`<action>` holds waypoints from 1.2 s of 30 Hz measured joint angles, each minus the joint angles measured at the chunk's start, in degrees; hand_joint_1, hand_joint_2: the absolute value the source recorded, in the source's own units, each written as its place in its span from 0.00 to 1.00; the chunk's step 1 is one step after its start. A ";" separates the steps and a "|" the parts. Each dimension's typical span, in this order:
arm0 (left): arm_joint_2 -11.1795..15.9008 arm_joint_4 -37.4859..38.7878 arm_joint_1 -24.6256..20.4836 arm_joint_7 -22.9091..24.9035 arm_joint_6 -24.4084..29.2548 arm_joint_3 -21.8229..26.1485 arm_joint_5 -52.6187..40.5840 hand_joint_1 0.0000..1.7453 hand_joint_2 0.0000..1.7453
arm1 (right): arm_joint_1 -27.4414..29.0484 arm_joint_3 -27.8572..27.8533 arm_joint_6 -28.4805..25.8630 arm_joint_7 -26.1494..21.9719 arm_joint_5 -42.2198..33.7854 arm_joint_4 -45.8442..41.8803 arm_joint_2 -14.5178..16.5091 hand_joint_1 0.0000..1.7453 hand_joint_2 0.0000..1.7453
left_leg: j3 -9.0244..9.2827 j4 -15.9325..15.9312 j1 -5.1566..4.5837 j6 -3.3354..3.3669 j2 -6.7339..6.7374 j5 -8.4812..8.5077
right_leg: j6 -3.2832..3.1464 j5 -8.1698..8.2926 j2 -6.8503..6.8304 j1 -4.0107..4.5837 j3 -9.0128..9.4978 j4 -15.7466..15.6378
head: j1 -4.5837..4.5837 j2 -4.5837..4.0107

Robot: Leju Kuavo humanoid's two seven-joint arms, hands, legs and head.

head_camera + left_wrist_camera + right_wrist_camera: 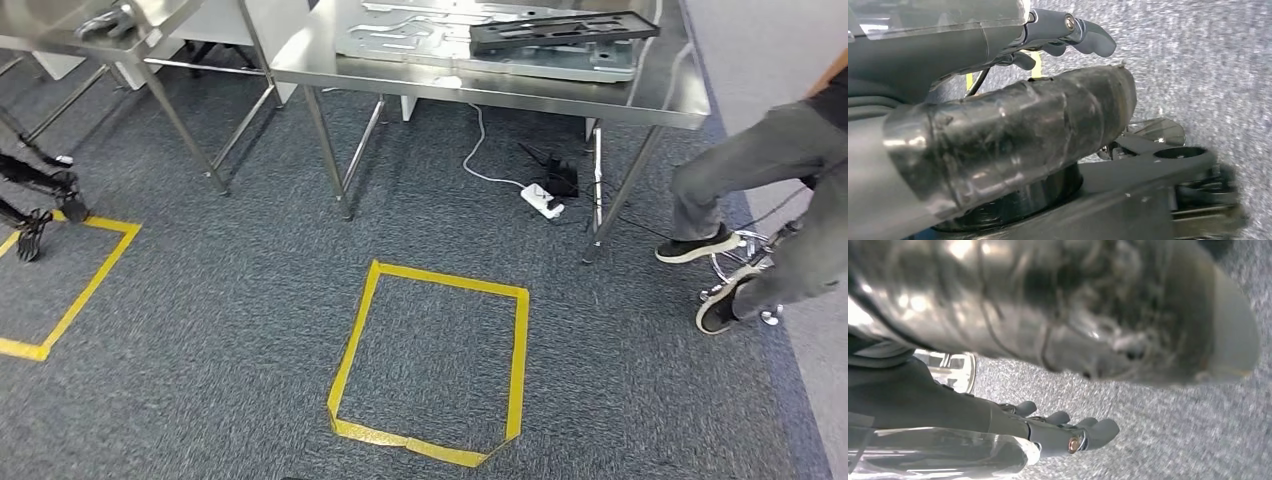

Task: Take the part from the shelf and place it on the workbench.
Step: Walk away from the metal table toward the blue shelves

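- The head view looks down at grey-blue carpet (250, 330) with a square of yellow tape (430, 360) marked just ahead, and beyond it a stainless steel worktop (520, 85) on thin metal legs.
- On that worktop lies a pale grey pressed-metal panel (430, 40) with a flat black slotted frame part (565, 30) resting across its top; whether either is the task's part I cannot tell.
- No shelf can be made out, so the part's pick-up place is not something I can fix from these views.
- The left hand (1068, 37), seen in the left wrist view, hangs over the carpet with its dark fingers loosely curled and nothing between them.
- The right hand (1063, 432), seen in the right wrist view, is likewise over bare carpet, fingers curled in and holding nothing.
- My judgement: with both hands empty, either the fetching has not begun or a part is already set down; the pictures do not settle which.
- A second steel table (100, 25) stands to the left, and a person's legs in grey trousers (760, 170) are at the right edge.
- A white power strip (542, 200) lies on the floor under the worktop.
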 joint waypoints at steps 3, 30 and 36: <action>0.01 0.00 0.02 0.01 -0.01 -0.14 -0.01 0.00 0.00 | -0.07 0.29 0.00 0.00 0.00 0.02 0.02 0.00 0.00 | 5.08 -9.38 0.03 0.26 2.11 4.71 | 0.31 -0.15 -1.74 -0.03 0.27 0.00 | -0.01 0.01; 0.02 0.00 -0.07 0.03 -0.03 -0.30 -0.01 0.00 0.00 | -0.02 0.93 0.00 0.01 0.00 0.38 -0.21 0.00 0.00 | -0.29 -0.07 -0.04 -0.06 -0.08 -0.20 | -0.26 -0.39 0.50 0.25 0.96 -0.47 | 0.34 0.01; 0.01 0.00 -0.13 0.02 -0.03 -0.30 -0.02 0.00 0.00 | -0.17 0.93 0.01 0.00 0.00 0.38 -0.21 0.00 0.00 | 7.91 -15.62 0.07 0.23 2.89 6.87 | 1.39 -1.07 -2.45 0.17 2.11 -0.68 | 0.45 -0.01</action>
